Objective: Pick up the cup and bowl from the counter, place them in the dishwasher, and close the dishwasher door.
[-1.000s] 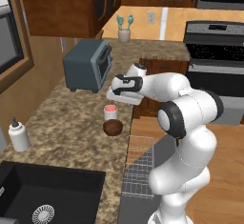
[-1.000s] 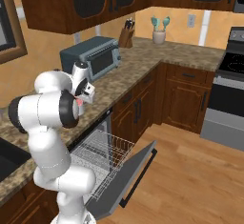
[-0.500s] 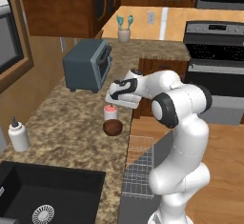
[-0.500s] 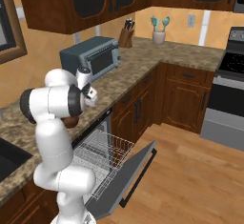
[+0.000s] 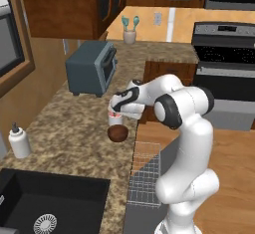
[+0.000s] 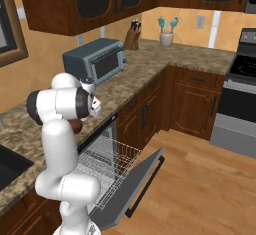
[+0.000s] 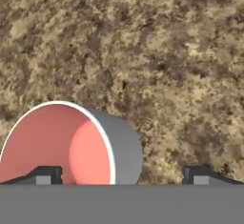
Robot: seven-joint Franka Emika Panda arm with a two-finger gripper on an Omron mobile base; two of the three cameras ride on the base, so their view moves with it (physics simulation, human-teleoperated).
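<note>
The cup (image 7: 66,147), whitish outside and pink-red inside, stands on the speckled granite counter (image 7: 167,66). In the hand view only its right wall is between my two fingertips (image 7: 45,175), with the left one over its open mouth. My gripper (image 7: 121,178) is open and hangs right over the cup (image 5: 114,121), jaws wide, gripping nothing. The dark brown bowl (image 5: 117,133) sits on the counter (image 5: 74,133) just in front of the cup, near the counter's edge. Below that edge the dishwasher shows its grey wire rack (image 6: 107,159), and the dishwasher door (image 6: 135,186) is folded down open.
A grey toaster oven (image 5: 92,68) stands behind the cup. A white soap bottle (image 5: 19,142) is at the left by the black sink (image 5: 50,203). The oven range (image 5: 224,68) stands at the right. A knife block (image 6: 132,29) and a utensil holder (image 6: 166,34) sit at the back.
My hand has come down and toward me, from above the counter to just over the cup. The jaws have stayed open. Cup and bowl have not moved.
</note>
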